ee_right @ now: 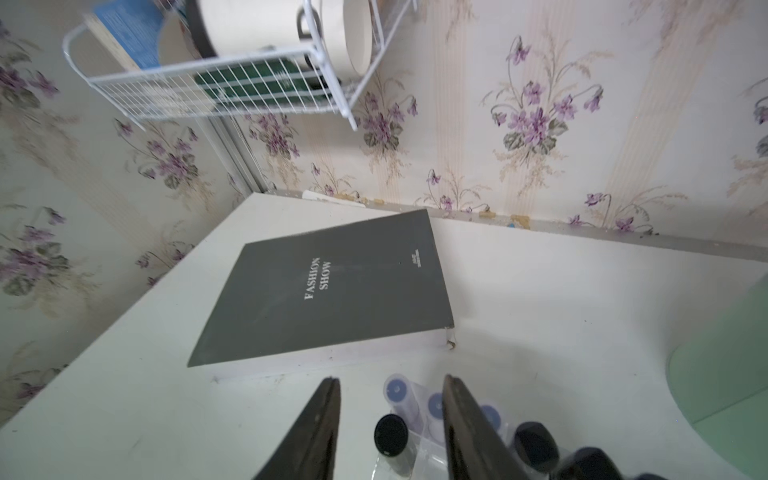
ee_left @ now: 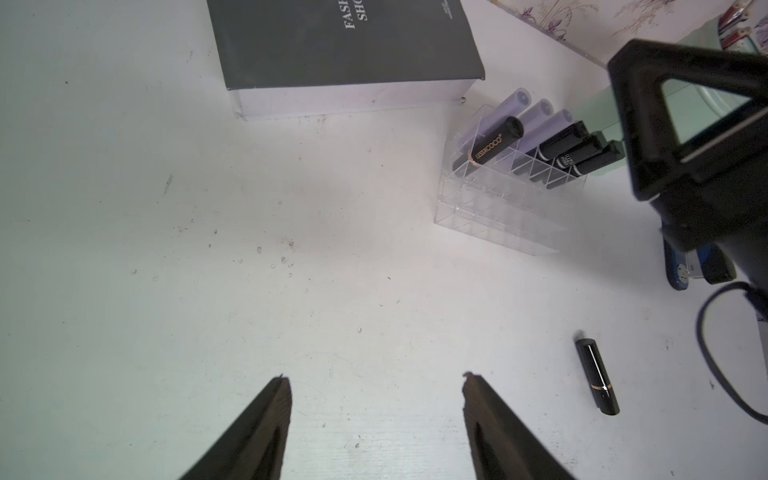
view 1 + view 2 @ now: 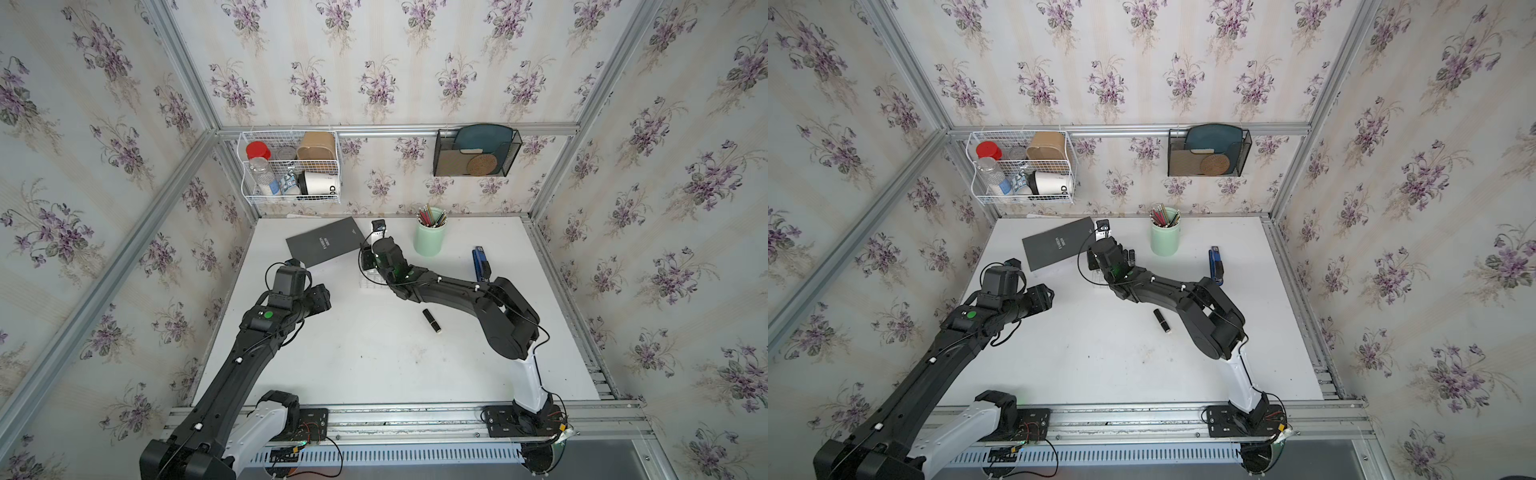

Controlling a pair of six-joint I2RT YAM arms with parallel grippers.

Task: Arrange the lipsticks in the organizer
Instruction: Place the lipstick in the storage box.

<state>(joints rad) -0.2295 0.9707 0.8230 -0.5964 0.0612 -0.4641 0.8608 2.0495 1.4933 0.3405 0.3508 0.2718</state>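
Just beneath right pincer [image 1: 389, 377]: lipstick [image 1: 390, 434]

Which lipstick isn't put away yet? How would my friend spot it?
Start at the white table and look nearer the robot's base than the clear organizer. One lipstick lies flat there, by itself. It is glossy black with a thin gold band, and unlike the other lipsticks, which stand in the organizer's cells, it lies loose on the table.
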